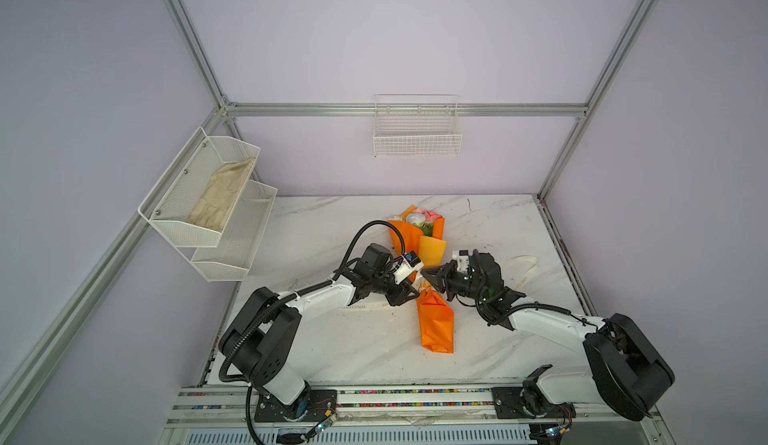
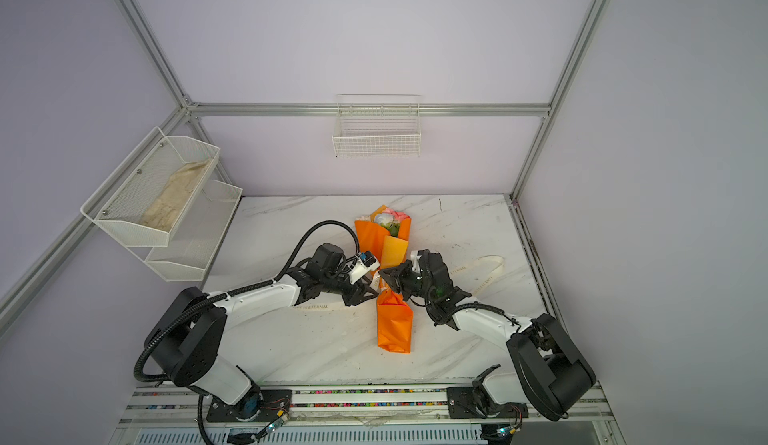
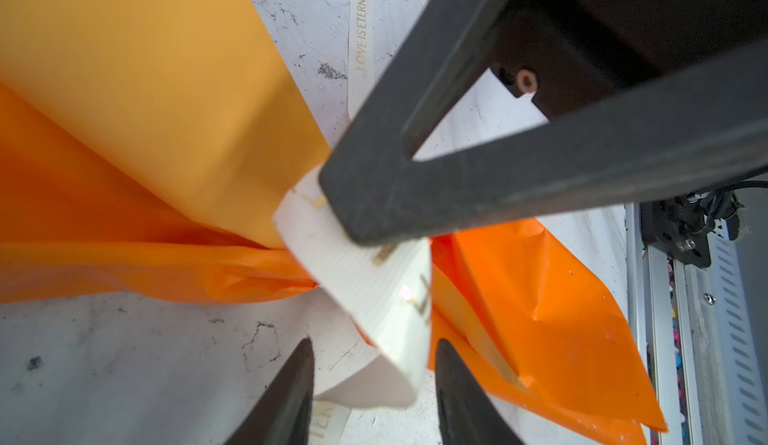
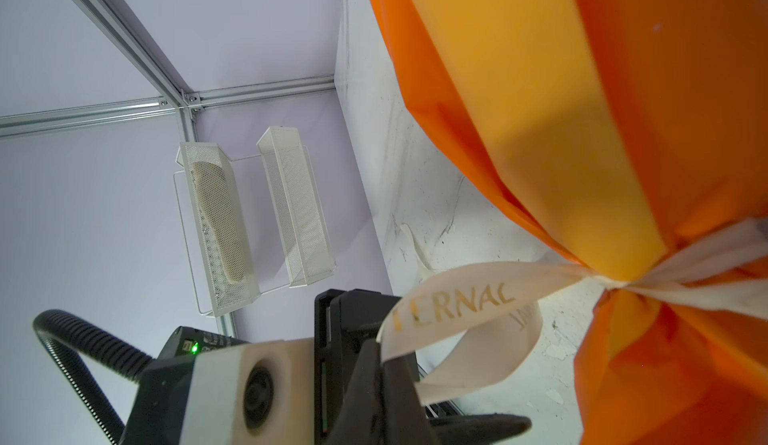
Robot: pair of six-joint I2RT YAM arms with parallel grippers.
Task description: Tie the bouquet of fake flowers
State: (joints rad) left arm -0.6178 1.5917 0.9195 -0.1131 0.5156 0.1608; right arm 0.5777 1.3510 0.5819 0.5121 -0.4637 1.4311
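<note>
Light: bright, even, diffuse; shadows faint
Top views: sharp throughout
Wrist views: near orange paper (image 3: 137, 90) soft, out of focus

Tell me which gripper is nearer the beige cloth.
Left. The left gripper sits on the side of the bouquet facing the beige cloth; the right gripper sits on the far side.

Catalogue entry: two matching arms, left arm (image 1: 316, 297) and right arm (image 1: 548, 322). Link shells are finished in white; joint housings are bulky, rounded and black. Corrugated black conduit (image 1: 374, 222) is run along each. The left gripper (image 3: 374, 341) and right gripper (image 3: 349, 214) are fitted with matt black, open triangular-frame fingers tapering to points. A white wrist camera block (image 4: 232, 384) and green indicator light (image 4: 193, 348) are included. Black base plates (image 1: 505, 401) are screwed down, with thin red and black wires (image 1: 322, 403).
</note>
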